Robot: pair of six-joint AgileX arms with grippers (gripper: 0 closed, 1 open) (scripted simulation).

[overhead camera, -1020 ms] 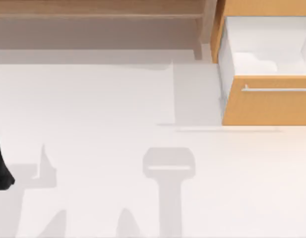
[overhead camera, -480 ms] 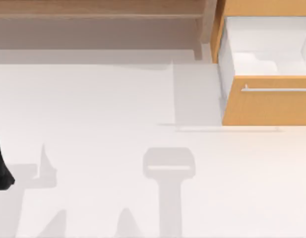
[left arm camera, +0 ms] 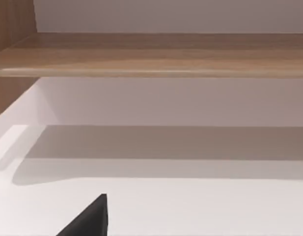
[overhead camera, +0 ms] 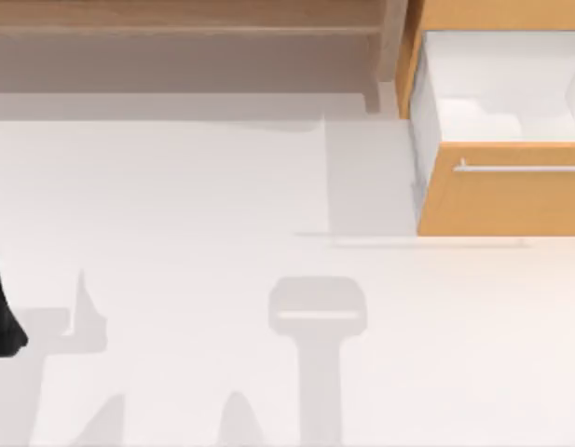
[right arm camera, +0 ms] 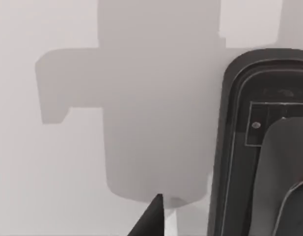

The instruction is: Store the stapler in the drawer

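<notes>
From above, the drawer [overhead camera: 501, 191] sits pulled open at the table's right side. I cannot tell if the stapler is inside. My left arm [overhead camera: 2, 312] is parked at the left edge.

Left wrist view: the left gripper [left arm camera: 90, 219] faces a wooden shelf [left arm camera: 151, 54]. I cannot tell if it is open or closed.

Right wrist view: the right gripper [right arm camera: 152, 216] is above the white table [right arm camera: 43, 187], and again I cannot tell.

If the stapler missed the drawer, the job could fail.

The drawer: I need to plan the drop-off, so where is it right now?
In the top view the drawer sits at the table's far right, pulled open, its white inside showing behind the orange-tan front and silver handle.
</notes>
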